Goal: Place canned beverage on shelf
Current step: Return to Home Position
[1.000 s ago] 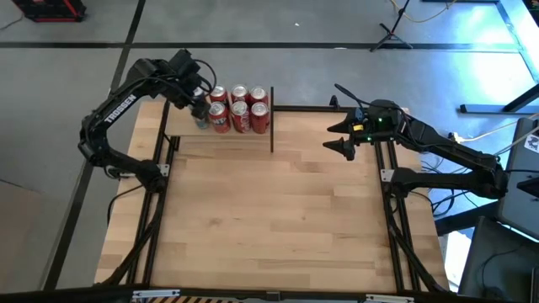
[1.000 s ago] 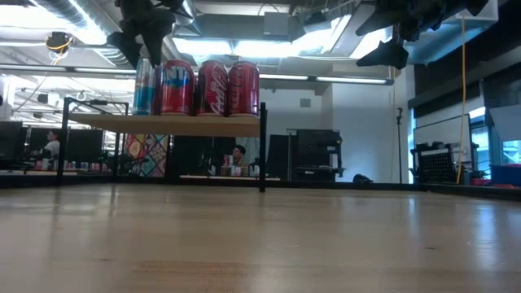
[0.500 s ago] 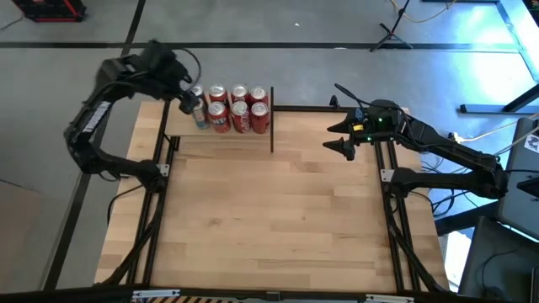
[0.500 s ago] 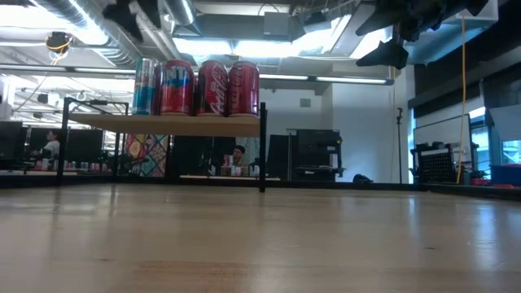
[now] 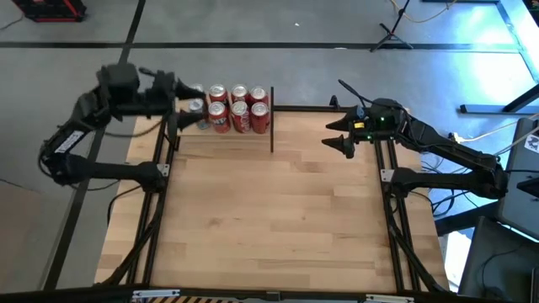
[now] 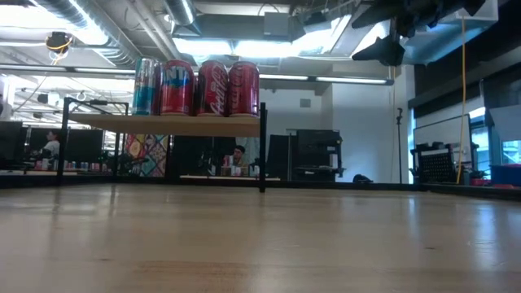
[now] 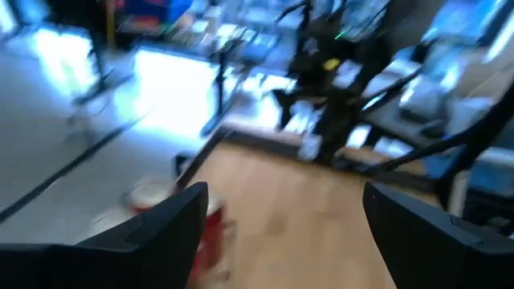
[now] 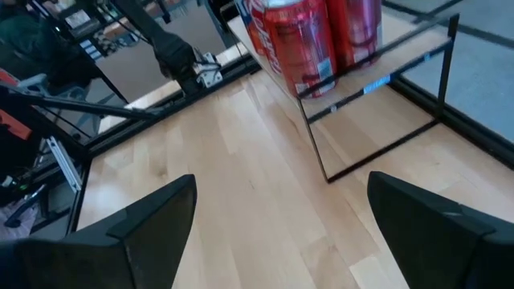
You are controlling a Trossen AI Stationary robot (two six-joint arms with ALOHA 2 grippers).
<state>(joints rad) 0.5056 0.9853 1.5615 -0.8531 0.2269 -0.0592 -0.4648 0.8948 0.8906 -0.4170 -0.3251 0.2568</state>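
All the cans stand on the shelf [image 5: 226, 141], with the red cans [image 5: 241, 109] packed in two rows and the blue cans [image 5: 196, 104] at its left end. In the low view they look upright and close together.

The left arm [image 5: 118, 82] reaches in from the shelf's left side. Its jaws are spread wide and empty, well above the blue cans. This is the main risk. If the arm swings or drops toward the shelf while it clears away, a fingertip could clip the nearest blue can. That can sits at the end of the board with nothing outboard of it, so it would likely tip or roll off onto the worktop [image 5: 278, 219]. A push inward could also shove the tightly packed red cans out of line. The shelf stands on thin posts, so a knock from an arm link might shake everything on it.

The right arm [image 5: 396, 126] waits well off the shelf's right end with its jaws open and holding nothing. It seems to pose little danger.
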